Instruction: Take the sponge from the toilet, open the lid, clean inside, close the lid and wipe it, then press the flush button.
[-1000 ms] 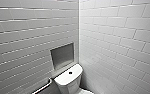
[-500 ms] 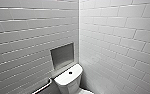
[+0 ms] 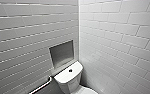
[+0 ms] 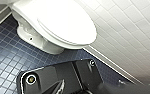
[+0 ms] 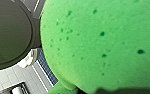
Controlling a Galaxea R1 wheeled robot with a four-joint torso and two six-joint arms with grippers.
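1. Head view looks down at the white tank (image 3: 66, 75) of the toilet (image 3: 69, 86), in a corner of tiled walls (image 3: 116, 37). The flush button (image 3: 70, 70) sits in the middle of the tank top.
2. The sponge (image 5: 98, 42) is green. It is right up against the right wrist camera, high over the blue floor (image 5: 44, 66). So I think the right pincer (image 5: 108, 88) is closed on it, ready to scrub.
3. The lid (image 4: 66, 22) lies flat on the bowl in the left wrist view. It must go up before the inside can be cleaned.
4. The left pincer (image 4: 63, 86) hangs above the floor, near the lid. I cannot tell if it is open or closed.
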